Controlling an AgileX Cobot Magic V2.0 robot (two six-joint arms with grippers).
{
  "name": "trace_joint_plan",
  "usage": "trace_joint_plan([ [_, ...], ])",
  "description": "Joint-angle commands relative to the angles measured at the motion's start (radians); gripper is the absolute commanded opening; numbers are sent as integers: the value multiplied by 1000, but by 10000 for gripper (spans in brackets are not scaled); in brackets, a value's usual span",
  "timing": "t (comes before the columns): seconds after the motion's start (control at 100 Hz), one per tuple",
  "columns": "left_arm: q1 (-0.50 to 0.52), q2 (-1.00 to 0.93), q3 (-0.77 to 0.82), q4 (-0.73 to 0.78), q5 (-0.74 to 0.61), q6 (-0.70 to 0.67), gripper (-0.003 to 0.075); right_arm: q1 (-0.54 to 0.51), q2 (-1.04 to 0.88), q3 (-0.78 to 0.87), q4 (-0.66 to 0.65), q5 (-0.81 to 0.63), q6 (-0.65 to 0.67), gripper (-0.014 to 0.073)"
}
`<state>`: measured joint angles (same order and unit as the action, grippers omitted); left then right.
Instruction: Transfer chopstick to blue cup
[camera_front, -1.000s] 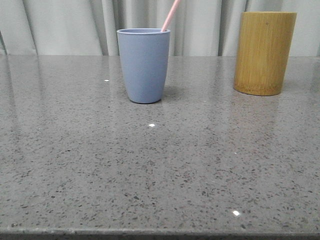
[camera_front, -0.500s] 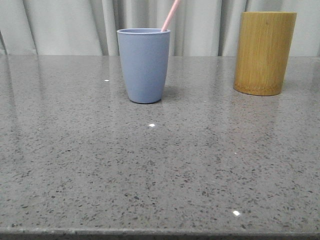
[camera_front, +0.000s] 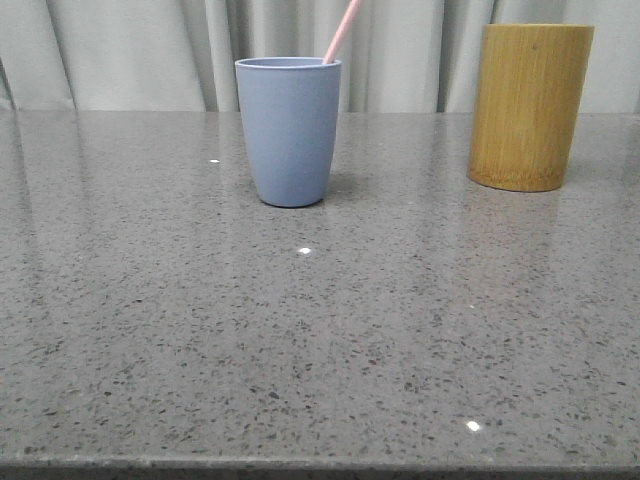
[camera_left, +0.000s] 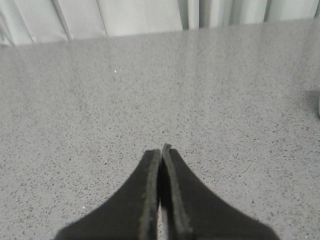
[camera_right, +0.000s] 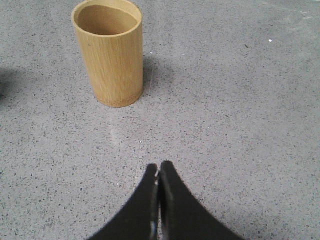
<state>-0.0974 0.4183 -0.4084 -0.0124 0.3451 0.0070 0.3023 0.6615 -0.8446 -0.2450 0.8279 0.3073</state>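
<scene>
The blue cup (camera_front: 288, 130) stands upright on the grey speckled table, left of centre at the back. A pale pink chopstick (camera_front: 341, 30) leans out of it up and to the right, its top cut off by the frame. Neither gripper shows in the front view. My left gripper (camera_left: 161, 150) is shut and empty over bare table. My right gripper (camera_right: 159, 166) is shut and empty, some way short of the bamboo holder (camera_right: 108, 52), which looks empty inside.
The yellow-brown bamboo holder (camera_front: 530, 105) stands at the back right of the table. Pale curtains hang behind the table's far edge. The table's front edge (camera_front: 320, 465) runs along the bottom of the front view.
</scene>
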Motion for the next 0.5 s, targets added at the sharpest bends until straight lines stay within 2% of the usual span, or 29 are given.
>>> trace_joint_plan([
  [0.0, 4, -97, 77, 5, -193, 0, -19, -7, 0, -24, -23, -60, -1, -68],
  [0.11, 4, -228, 200, 5, -254, 0, -19, -7, 0, -24, -23, -60, -1, -68],
  [0.31, 4, -424, 323, 22, -258, 0, -19, -7, 0, -24, -23, -60, -1, -68],
  [0.49, 4, -455, 369, 32, -265, -7, -19, -7, 0, -24, -23, -62, -1, -68],
])
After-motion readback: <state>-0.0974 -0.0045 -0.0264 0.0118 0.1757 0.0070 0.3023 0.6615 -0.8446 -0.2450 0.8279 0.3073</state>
